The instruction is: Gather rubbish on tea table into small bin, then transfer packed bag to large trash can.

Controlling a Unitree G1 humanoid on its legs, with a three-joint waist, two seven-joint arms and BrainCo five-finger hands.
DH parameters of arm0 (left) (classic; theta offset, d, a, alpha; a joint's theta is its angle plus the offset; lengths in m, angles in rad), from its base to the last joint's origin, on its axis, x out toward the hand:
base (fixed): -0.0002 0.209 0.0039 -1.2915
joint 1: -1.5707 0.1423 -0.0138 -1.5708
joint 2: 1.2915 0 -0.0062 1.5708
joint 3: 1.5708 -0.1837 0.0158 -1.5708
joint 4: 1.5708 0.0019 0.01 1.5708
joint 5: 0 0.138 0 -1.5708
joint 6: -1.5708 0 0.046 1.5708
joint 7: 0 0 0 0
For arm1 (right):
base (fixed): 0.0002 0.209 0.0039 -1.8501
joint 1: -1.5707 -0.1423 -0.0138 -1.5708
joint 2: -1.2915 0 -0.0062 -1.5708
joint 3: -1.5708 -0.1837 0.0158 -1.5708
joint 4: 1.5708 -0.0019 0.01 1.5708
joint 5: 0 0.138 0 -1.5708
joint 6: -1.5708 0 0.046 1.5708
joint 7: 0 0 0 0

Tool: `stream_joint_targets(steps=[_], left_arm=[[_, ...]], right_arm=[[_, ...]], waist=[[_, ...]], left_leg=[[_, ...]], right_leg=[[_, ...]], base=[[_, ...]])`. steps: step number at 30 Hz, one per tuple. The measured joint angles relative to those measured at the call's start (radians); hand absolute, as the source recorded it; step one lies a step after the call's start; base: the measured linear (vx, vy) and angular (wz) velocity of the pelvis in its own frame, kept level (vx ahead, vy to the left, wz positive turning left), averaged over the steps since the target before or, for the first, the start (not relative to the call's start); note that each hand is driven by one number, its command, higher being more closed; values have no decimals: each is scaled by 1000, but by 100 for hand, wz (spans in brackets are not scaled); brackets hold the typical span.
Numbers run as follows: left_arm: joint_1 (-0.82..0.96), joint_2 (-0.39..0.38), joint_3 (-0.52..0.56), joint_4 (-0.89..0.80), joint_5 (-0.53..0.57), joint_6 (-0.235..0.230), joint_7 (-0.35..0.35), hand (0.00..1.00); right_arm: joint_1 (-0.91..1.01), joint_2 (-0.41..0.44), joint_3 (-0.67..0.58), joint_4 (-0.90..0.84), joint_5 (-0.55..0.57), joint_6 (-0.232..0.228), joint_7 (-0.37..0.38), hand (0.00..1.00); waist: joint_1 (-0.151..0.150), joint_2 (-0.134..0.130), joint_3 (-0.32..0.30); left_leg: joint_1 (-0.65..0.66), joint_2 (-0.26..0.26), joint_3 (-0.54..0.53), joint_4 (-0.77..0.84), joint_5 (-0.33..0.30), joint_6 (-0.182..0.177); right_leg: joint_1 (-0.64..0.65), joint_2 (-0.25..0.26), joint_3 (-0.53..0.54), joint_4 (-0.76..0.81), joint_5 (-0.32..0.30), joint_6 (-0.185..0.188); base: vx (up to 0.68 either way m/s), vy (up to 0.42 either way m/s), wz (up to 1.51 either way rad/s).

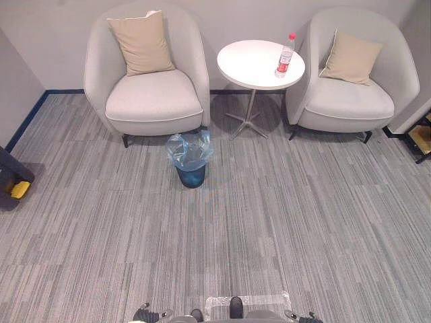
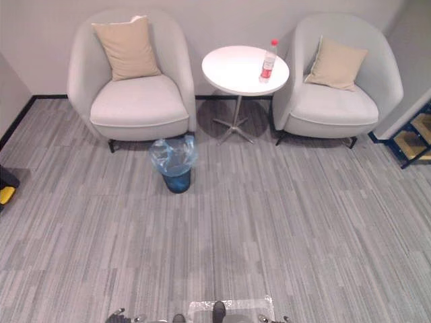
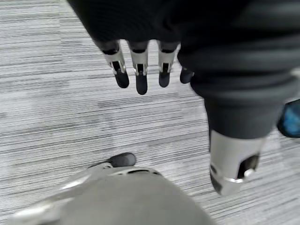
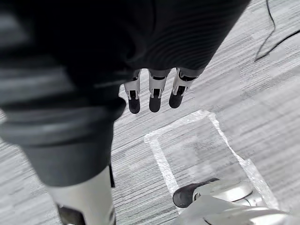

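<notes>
1. White round worktop (image 1: 249,64) between two grey armchairs carries one piece of rubbish, a clear plastic bottle (image 1: 285,56) with a red cap and red label. It stands upright near the worktop's edge, on the side of the armchair (image 1: 350,101) on the robot's right.
2. On the grey carpet, the small bin (image 1: 190,161) sits with its blue bag (image 1: 188,149) open at the top. It is just in front of the armchair on the robot's left (image 1: 151,94), near the worktop's foot. What lies inside it cannot be made out.
3. Left robot hand (image 3: 139,70) hangs over the carpet, fingers straight and loosely spread, holding nothing.
4. Right robot hand (image 4: 154,91) hangs the same way, wide and empty.
5. Both hands are well apart from the worktop and the bin.
6. Judged from this, the task is at its start: nothing is gathered.
7. Left to do: approach the worktop, grasp the bottle, drop it in the small bin, then carry the bag to the large trash can.
</notes>
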Motion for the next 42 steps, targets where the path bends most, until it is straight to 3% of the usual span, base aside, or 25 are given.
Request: stream_joint_targets(steps=[3,5,6,10,13,15,16,17,18,20,21,22,23,24,25,26,28,29,31,32,33,35,36,39,42], left_arm=[[9,-9,68,-39,-9,1,-1,0],[25,-39,127,-75,-10,2,3,0],[39,-48,137,-99,-10,0,6,0],[43,-53,137,-135,-10,-4,9,0],[39,-53,136,-140,-10,-6,12,0],[39,-60,119,-130,-10,-8,17,0],[47,-58,120,-120,-12,-9,16,0],[50,-39,123,-125,-11,-9,17,0],[49,-34,123,-128,-11,-9,16,0],[45,-27,121,-125,-18,-9,17,0],[46,-20,100,-123,-27,-9,18,0],[45,-20,91,-123,-28,-9,18,0],[42,-22,73,-125,-27,-13,17,0],[27,-28,62,-129,-27,-14,14,0],[12,-29,56,-135,-27,-18,12,0],[4,-32,52,-135,-28,-22,8,0],[-5,-36,25,-138,-41,-25,2,0],[-7,-36,14,-133,-46,-25,0,0],[-13,-34,5,-126,-46,-25,-7,0],[-17,-33,5,-116,-46,-25,-12,0],[-33,-49,5,-94,-47,-25,-11,0],[-33,-93,4,-89,-46,-31,-10,0],[-36,-114,12,-91,-43,-35,-7,0],[-42,-115,68,-115,-49,-38,-1,0],[-39,-112,82,-156,-49,-43,2,0]], right_arm=[[0,10,-22,-7,32,-3,-2,0],[8,5,-27,-48,50,-10,-4,0],[13,5,-25,-74,56,-12,-8,0],[13,4,-25,-78,72,-12,-19,0],[6,4,-17,-78,70,-12,-28,0],[-5,-6,-17,-74,69,-13,-29,0],[-7,-4,-13,-70,68,-11,-30,0],[2,14,-9,-75,67,-12,-28,0],[2,33,-6,-79,67,-12,-28,0],[-15,51,7,-112,66,-12,-22,0],[-12,53,78,-212,40,13,-19,0],[-15,49,106,-264,29,23,-18,0],[-25,46,144,-361,27,4,3,0],[-46,52,161,-416,26,-69,12,0],[-58,67,152,-425,26,-109,11,0],[-58,88,112,-403,-10,-112,15,0],[-85,84,37,-244,-49,-50,17,0],[-91,74,32,-189,14,-32,36,0],[-105,51,77,-192,129,-50,51,0],[-97,52,104,-199,159,-65,52,0],[-100,39,123,-198,167,-69,57,0],[-98,32,125,-201,166,-91,60,0],[-100,32,124,-200,167,-101,60,0],[-92,43,143,-207,189,-101,51,0],[-83,59,142,-240,189,-101,38,0]], waist=[[7,-8,15],[13,15,29],[13,23,29],[16,27,31],[20,24,31],[33,40,23],[48,44,11],[55,5,-12],[57,-10,-17],[60,-24,-11],[57,-24,-9],[55,-21,-9],[54,-10,-5],[49,-2,0],[51,0,-1],[49,10,6],[47,9,5],[43,10,7],[31,0,9],[23,-19,7],[14,8,18],[14,59,13],[12,75,18],[15,74,46],[25,45,64]], left_leg=[[-133,57,57,337,-23,-16],[-231,111,69,586,9,21],[-269,129,64,682,-14,31],[-354,125,41,650,-46,4],[-398,48,13,439,-28,7],[-387,8,-52,244,25,7],[-382,4,-49,251,69,51],[-378,-15,-6,262,30,61],[-366,-23,10,262,9,61],[-290,-44,41,252,-20,96],[-218,-61,57,222,-35,104],[-194,-65,57,205,-35,104],[-148,-66,66,178,-35,104],[-96,-57,95,139,-36,104],[-68,-55,100,120,-37,103],[-29,-47,100,94,-41,95],[31,-24,95,61,-44,89],[43,-15,88,57,-51,76],[60,-12,86,54,-69,46],[79,-25,79,52,-80,28],[103,-9,56,50,-92,11],[101,42,26,81,-89,-2],[46,75,6,205,-92,-7],[-155,185,-49,694,-28,-23],[-250,203,-22,763,-61,-19]], right_leg=[[6,4,10,45,-44,-29],[13,17,45,96,-79,-51],[28,17,76,121,-96,-69],[60,-4,148,121,-118,-61],[95,-41,202,94,-157,-40],[95,-49,250,101,-201,-9],[96,-53,279,134,-237,13],[78,-85,279,195,-256,38],[46,-98,266,265,-260,47],[-48,-128,228,532,-247,155],[-136,-157,184,764,-237,230],[-165,-168,159,820,-237,229],[-213,-192,102,885,-236,208],[-263,-222,18,914,-242,156],[-286,-247,-44,913,-250,125],[-298,-269,-119,882,-260,109],[-315,-269,-197,730,-251,102],[-337,-266,-224,639,-216,92],[-375,-241,-241,439,-69,59],[-375,-227,-226,357,54,21],[-365,-209,-225,386,50,-5],[-348,-163,-235,370,-2,-13],[-327,-136,-244,350,-24,-25],[-200,-79,-271,296,-69,-55],[-108,-74,-275,274,-110,-64]], base=[[37,-117,-10],[118,-40,-50],[209,7,-51],[276,80,-63],[321,203,-52],[331,260,-74],[557,365,-84],[576,351,-79],[598,316,-72],[441,231,-58],[395,179,-34],[384,157,-42],[288,99,-46],[324,104,-40],[388,78,-10],[383,8,22],[333,-63,24],[320,-120,-1],[338,-167,-12],[357,-225,-7],[344,-223,-7],[343,-253,-9],[352,-281,3],[357,-254,9],[262,-134,-6]])
